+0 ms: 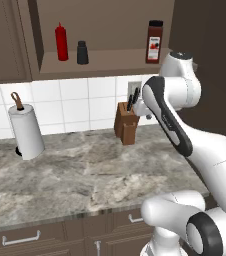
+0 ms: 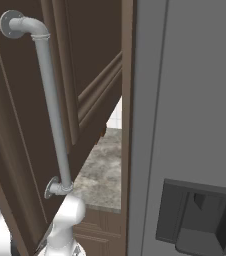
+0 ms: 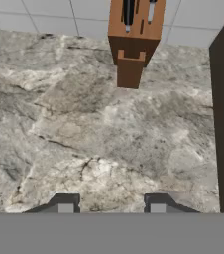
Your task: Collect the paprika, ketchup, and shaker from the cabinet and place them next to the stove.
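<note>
Our gripper (image 3: 112, 203) hangs open and empty over the counter (image 3: 84, 139), the knife block (image 3: 133, 44) just ahead; rising toward the paprika (image 1: 155, 42) above, we risk clipping the cabinet (image 1: 110, 67) shelf lip.

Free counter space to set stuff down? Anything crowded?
Bare marble counter stretches between the paper towel roll at left and the knife block at the backsplash. Front edge is also bare. Cabinet shelf: ketchup and shaker stand close; gap before paprika.

Glossy white rounded arm (image 1: 185, 130) segments with dark grey joint bands.
</note>
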